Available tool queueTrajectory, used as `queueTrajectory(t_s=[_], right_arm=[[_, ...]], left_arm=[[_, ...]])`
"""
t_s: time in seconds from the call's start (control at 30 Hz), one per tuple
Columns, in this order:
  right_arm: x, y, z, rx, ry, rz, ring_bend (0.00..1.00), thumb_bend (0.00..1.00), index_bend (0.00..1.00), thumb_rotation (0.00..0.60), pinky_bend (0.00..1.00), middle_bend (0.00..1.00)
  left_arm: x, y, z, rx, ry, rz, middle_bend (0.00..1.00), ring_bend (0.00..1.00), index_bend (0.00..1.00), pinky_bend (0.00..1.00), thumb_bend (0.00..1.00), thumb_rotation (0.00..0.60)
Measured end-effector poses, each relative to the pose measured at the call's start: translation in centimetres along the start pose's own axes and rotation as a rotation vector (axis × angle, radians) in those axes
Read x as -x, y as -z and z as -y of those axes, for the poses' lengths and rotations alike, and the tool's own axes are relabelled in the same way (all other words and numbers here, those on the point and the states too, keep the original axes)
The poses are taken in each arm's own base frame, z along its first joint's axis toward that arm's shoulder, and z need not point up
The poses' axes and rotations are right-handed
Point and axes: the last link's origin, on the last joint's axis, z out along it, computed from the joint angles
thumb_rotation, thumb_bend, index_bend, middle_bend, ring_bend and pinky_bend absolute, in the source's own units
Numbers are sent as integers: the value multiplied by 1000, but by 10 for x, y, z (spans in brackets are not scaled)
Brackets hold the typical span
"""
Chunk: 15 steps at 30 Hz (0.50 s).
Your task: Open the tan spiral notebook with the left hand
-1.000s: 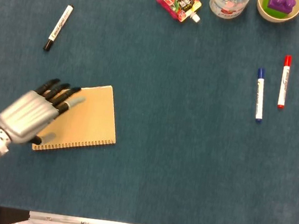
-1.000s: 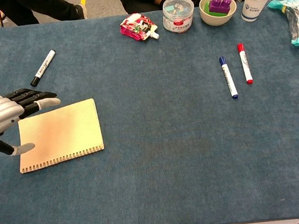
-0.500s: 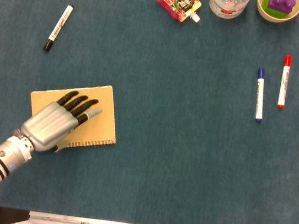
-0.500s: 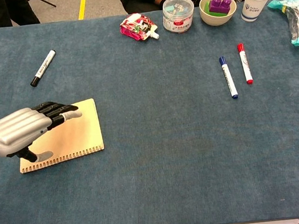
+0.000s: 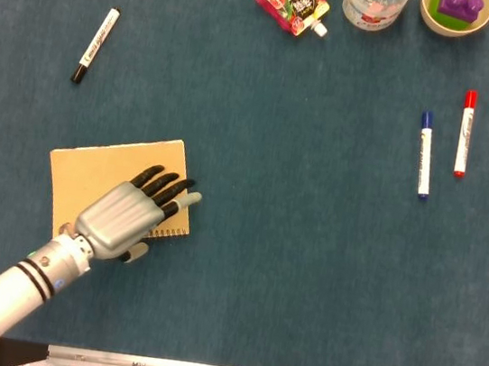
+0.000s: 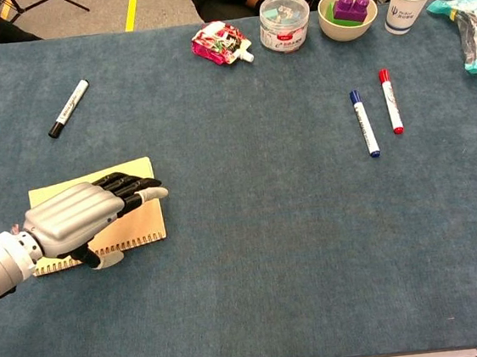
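Observation:
The tan spiral notebook [image 5: 104, 180] [image 6: 133, 229] lies shut and flat on the blue table, its spiral binding along the near edge. My left hand [image 5: 131, 213] [image 6: 84, 213] hovers palm down over the notebook's near right part, fingers stretched out and apart. The dark fingertips [image 5: 171, 186] reach to the notebook's right edge. The thumb [image 6: 106, 259] sticks out past the spiral edge. The hand holds nothing. Whether it touches the cover I cannot tell. My right hand shows in neither view.
A black marker [image 5: 95, 44] lies far left. A blue marker [image 5: 424, 155] and a red marker [image 5: 464, 132] lie to the right. Along the far edge stand a snack pouch [image 5: 291, 0], a clear jar [image 6: 283, 22], a bowl with a purple block [image 6: 347, 12] and a white cup [image 6: 408, 2].
My left hand has moved rightward across the notebook, from its left edge to its right near corner. The notebook has stayed flat and shut.

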Motion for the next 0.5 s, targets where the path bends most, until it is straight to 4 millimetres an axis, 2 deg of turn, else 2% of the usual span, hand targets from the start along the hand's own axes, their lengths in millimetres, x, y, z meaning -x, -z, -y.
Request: queueTrajectory(t_s=[0.5], right_arm=[[-3,2,-8,17,-6,-6,147,222,238,600,265,249]], left_arm=[[8,-17,-5,-34,-2,-1,0,0,0,0,249,519]])
